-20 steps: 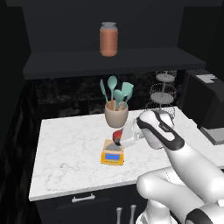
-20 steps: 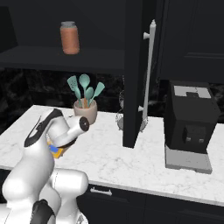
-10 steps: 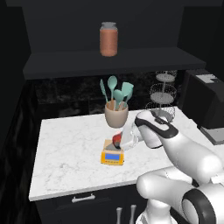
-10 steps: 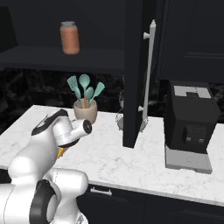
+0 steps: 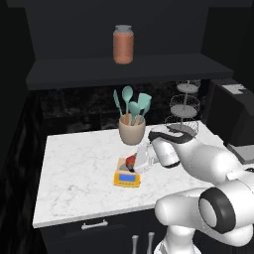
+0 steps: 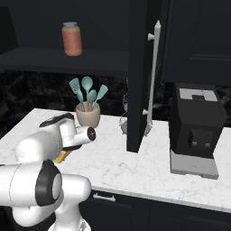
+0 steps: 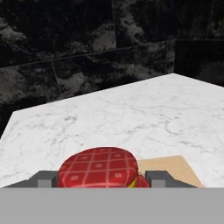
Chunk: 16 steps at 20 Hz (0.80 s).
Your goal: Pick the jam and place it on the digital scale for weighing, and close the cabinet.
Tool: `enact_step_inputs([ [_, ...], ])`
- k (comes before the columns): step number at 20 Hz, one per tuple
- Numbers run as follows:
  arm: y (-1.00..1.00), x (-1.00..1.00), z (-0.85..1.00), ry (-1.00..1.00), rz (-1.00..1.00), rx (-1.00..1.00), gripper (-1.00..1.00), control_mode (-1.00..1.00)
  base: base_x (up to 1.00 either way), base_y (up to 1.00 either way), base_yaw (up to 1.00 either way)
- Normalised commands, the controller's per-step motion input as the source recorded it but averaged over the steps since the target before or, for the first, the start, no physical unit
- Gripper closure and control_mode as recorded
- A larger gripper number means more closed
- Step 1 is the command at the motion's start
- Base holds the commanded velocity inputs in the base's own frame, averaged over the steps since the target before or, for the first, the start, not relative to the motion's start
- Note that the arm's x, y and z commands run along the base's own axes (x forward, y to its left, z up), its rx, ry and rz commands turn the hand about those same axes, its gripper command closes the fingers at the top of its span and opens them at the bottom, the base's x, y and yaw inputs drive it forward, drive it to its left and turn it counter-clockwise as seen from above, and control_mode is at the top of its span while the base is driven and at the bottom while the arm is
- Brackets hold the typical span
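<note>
The jam (image 5: pixel 131 160), a tiny red jar, sits just over the top of the yellow-orange digital scale (image 5: pixel 127 177) on the marble counter. My gripper (image 5: pixel 136 161) reaches in from the right and is shut on the jar. In the hand view the jam's red checked top (image 7: pixel 98 168) fills the gap between my fingertips (image 7: pixel 43 178), with the scale's tan top (image 7: pixel 168 168) beneath it. I cannot tell whether the jar rests on the plate. The cabinet (image 6: pixel 137 76) stands open, its door edge-on with a long silver handle (image 6: pixel 152 76).
A tall orange-brown jar (image 5: pixel 123 43) stands on the open cabinet's shelf. A utensil cup (image 5: pixel 132 130) stands just behind the scale, and a wire tiered stand (image 5: pixel 184 106) to the right of it. A black coffee machine (image 6: pixel 194 128) sits at the counter's right end.
My arm's wrist and forearm have swung and dropped a little, bringing the jam slightly lower over the scale. The jaws have kept the same width.
</note>
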Motion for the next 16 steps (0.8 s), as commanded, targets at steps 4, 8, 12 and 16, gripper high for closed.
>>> enact_step_inputs([
  [4,0.10,0.20,-0.20,0.00,0.00,0.00,1.00,-1.00,0.00,0.00,0.00],
  [8,0.01,0.07,-0.22,-0.02,0.00,0.00,1.00,-1.00,0.00,0.00,0.00],
  [12,0.00,0.00,-0.36,-0.14,0.00,0.00,1.00,-1.00,0.00,0.00,0.00],
  [16,0.01,0.03,-0.21,-0.07,0.00,0.00,-1.00,-1.00,0.00,0.00,0.00],
])
